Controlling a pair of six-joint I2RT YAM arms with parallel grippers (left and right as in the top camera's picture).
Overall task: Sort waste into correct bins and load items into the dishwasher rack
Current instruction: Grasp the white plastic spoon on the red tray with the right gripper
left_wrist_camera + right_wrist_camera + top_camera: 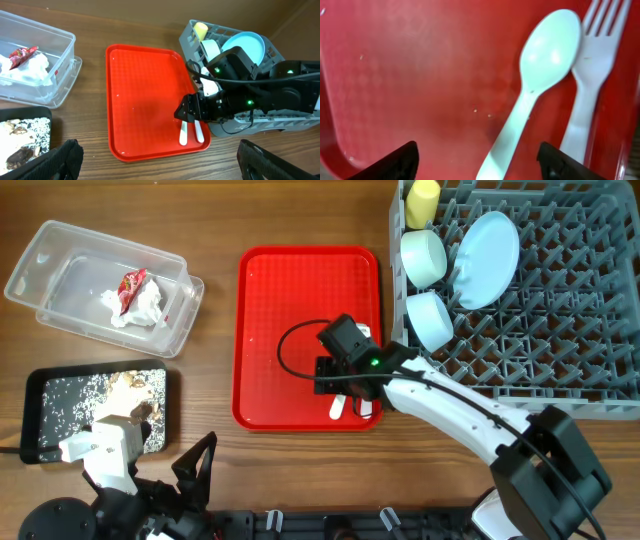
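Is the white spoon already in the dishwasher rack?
No, the spoon lies beside the fork on the red tray.

No word, number or brand can be read anywhere. The red wrapper point(132, 283) in the tub point(60, 250), well apart from both jaws, bears pale marks too small to read.

One red serving tray point(270, 330) at the table's centre carries one white spoon point(547, 55) and one white fork point(595, 65). At two o'clock, one grey rack point(560, 330) holds one yellow cup point(422, 202), one blue plate point(487, 260), one pale green bowl point(423, 258) and one pale blue bowl point(432, 320). At ten o'clock, one clear tub point(70, 275) holds one red wrapper point(132, 283) and one napkin point(142, 310). At eight o'clock, one black tray point(27, 420) holds many scattered food scraps point(125, 392), too small to count.
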